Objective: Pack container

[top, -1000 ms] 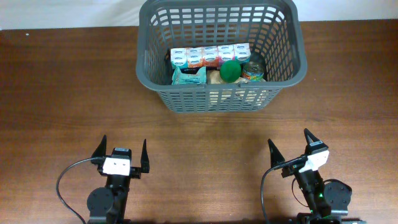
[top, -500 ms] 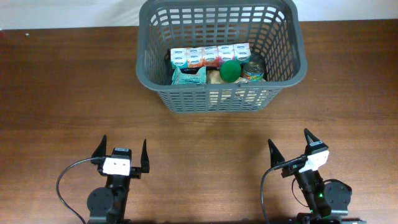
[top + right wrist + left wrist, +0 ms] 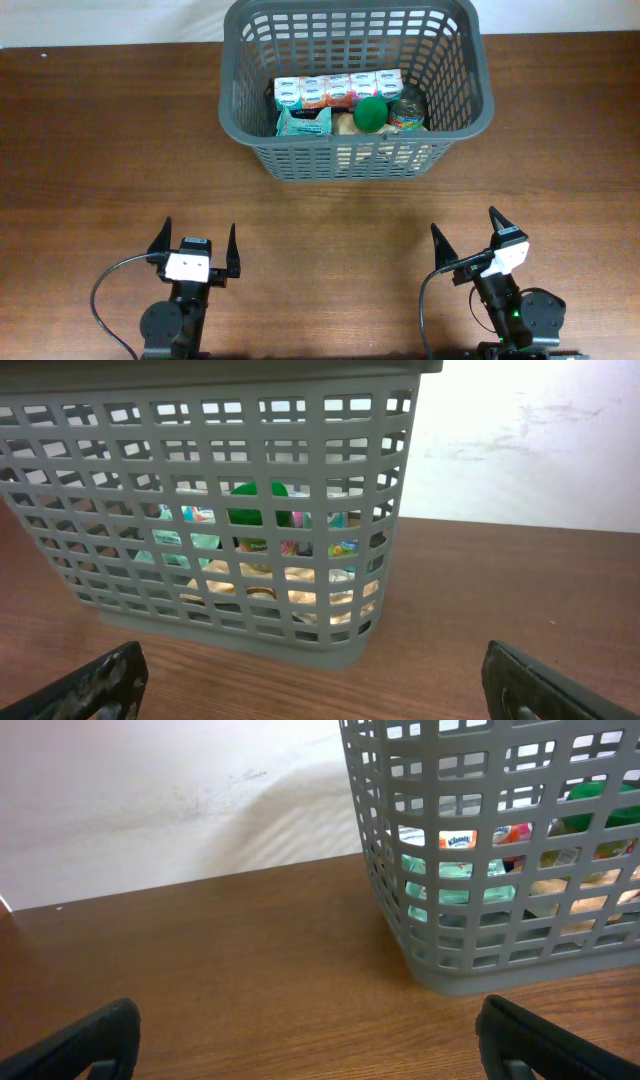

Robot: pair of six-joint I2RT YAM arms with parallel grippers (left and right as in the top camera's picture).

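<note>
I see the large dark grey lattice-sided plastic basket (image 3: 350, 160) at the far middle of the brown wooden counter (image 3: 100, 150), groceries (image 3: 340, 95) inside. My left gripper (image 3: 199, 232) and right gripper (image 3: 463, 224) sit at the near edge, fingers apart, empty.

Table (image 3: 100, 150): brown wood, with dark lines running sideways.
Wall (image 3: 150, 800): white, behind the table, with faint grey marks.
Tissue packs (image 3: 338, 90): small, side by side in one row.
Green ball (image 3: 369, 113): round, just in front of the packs.
Can (image 3: 407, 115): right beside the ball, top up.
Teal bag (image 3: 303, 121): left of the ball, near the packs.
</note>
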